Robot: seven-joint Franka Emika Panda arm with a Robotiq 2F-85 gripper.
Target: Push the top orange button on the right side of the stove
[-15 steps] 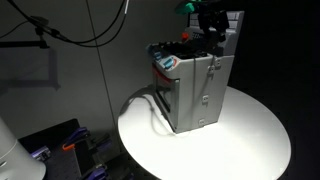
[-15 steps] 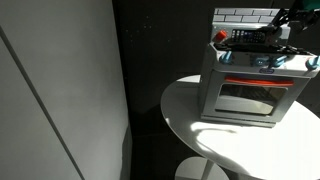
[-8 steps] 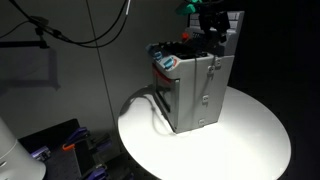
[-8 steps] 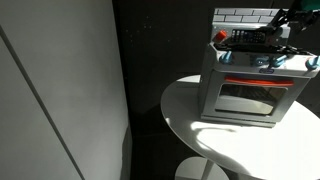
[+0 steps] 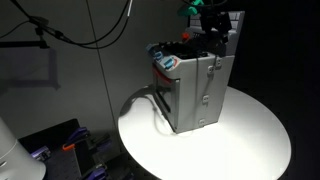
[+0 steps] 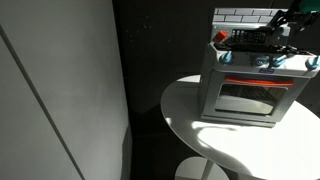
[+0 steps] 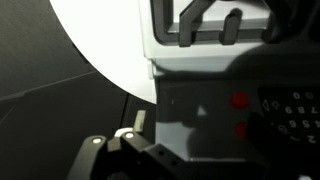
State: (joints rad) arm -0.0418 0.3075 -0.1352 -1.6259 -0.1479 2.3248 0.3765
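Since the round white table [image 5: 250, 140] is smooth and nothing pins anything to it, the stove [image 5: 198, 90] standing near its middle will probably handle as a stiff but light box of grey plastic. It is rigid under a fingertip, yet apt to skid or tip if shoved sideways. There is no need to take hold of it. My judgement is that the touch should fall squarely on the button face and press down into the body, so the table takes the force.

The pincer [image 5: 212, 22] hangs above the rear of the stove, close to the white brick back panel [image 6: 240, 14]. It is dark against a dark room, and I cannot tell whether its jaws stand wide or narrow.

In both exterior views the whole stove shows on the table. In an exterior view the latched side wall [image 5: 208, 88] faces the camera, and in an exterior view the glass door [image 6: 245, 98] does, but neither lets me pick out the target.

Only the wrist view, looking down on the grey top beside the black cooktop [image 7: 295, 110], shows the two orange-red buttons [image 7: 240, 101], one just above the other in that picture. From that view alone I cannot say for certain which counts as the top one.
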